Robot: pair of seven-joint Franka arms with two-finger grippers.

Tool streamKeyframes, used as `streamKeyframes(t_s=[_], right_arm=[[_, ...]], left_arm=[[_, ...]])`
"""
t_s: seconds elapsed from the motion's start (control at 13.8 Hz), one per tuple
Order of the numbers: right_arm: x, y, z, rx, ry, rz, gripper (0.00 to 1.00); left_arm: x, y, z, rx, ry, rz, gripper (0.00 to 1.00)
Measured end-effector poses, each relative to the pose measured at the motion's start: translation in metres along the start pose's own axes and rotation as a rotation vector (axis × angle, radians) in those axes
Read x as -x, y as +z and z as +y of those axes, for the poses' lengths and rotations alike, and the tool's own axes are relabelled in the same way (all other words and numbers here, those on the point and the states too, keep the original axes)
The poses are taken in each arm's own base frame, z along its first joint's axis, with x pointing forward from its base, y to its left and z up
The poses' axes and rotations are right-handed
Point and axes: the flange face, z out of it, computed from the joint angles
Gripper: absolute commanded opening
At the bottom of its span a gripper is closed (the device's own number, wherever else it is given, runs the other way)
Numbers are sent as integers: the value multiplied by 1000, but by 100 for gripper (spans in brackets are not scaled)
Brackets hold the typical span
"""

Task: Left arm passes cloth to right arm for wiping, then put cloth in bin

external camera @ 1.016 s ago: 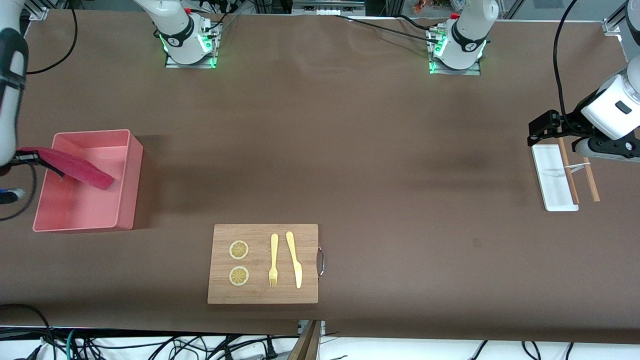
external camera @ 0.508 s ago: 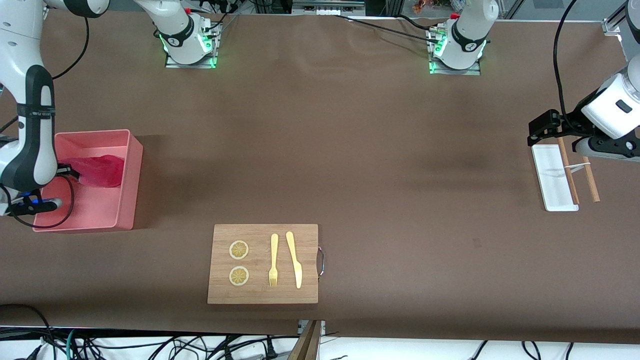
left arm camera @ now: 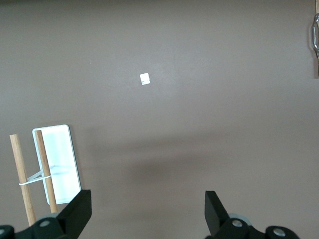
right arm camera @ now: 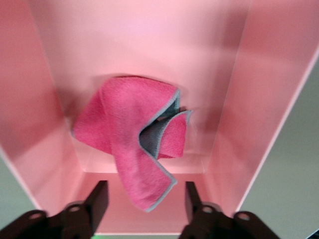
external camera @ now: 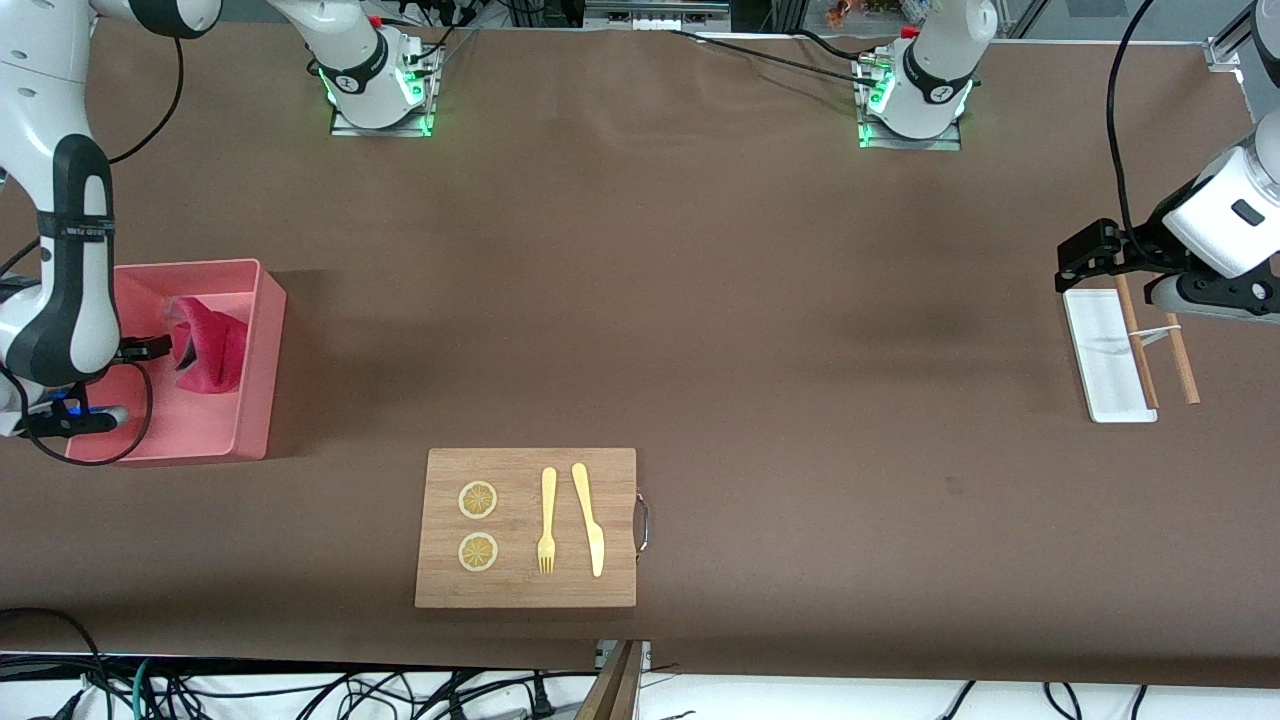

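Note:
The magenta-pink cloth (external camera: pixel 212 352) with a grey edge is crumpled inside the salmon-pink bin (external camera: pixel 268 330) at the right arm's end of the table. My right gripper (external camera: pixel 158 348) is over the bin and open. In the right wrist view the cloth (right arm camera: pixel 132 142) lies loose beyond the spread fingers (right arm camera: pixel 97 199) without touching them, inside the bin's walls (right arm camera: pixel 251 94). My left gripper (external camera: pixel 1075 265) waits open and empty over the end of a white tray (external camera: pixel 1100 355). It also shows in the left wrist view (left arm camera: pixel 148 215).
A wooden board (external camera: pixel 525 527) with two lemon slices, a yellow fork and a yellow knife lies near the front edge. Two wooden sticks (external camera: pixel 1180 350) lie along the white tray (left arm camera: pixel 57 159). A small white scrap (left arm camera: pixel 144 78) lies on the brown table.
My right arm has swung in over the bin. The cloth, held in my right gripper earlier, now lies bunched inside it, free of the fingers. The left arm has not moved.

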Motion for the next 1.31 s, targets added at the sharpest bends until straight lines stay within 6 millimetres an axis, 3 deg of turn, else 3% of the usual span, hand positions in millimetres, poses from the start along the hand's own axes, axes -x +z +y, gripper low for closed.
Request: streamKeyframes(t_s=[0.15,0.29,0.51,0.65,0.8,0.87,1.31], right_arm=[[14,-45,-8,-13,-5,86,100],[38,-102,-27,-11,-27,187,100],[77,-182,-83,12,-113,318,100],[97,-216,-132,1,-112,364,100],[113,-236,-171,-26,-37,390,100],[120,-244,-180,-31,-20,404,100],[163,-266,-166,-56,6,431,100]], left_arm=[[0,0,0,0,0,0,100],[0,0,0,0,0,0,100],[0,0,0,0,1,0,100],[0,0,0,0,1,0,100],[0,0,0,0,1,0,100],[0,0,0,0,1,0,100],[0,0,0,0,1,0,100]])
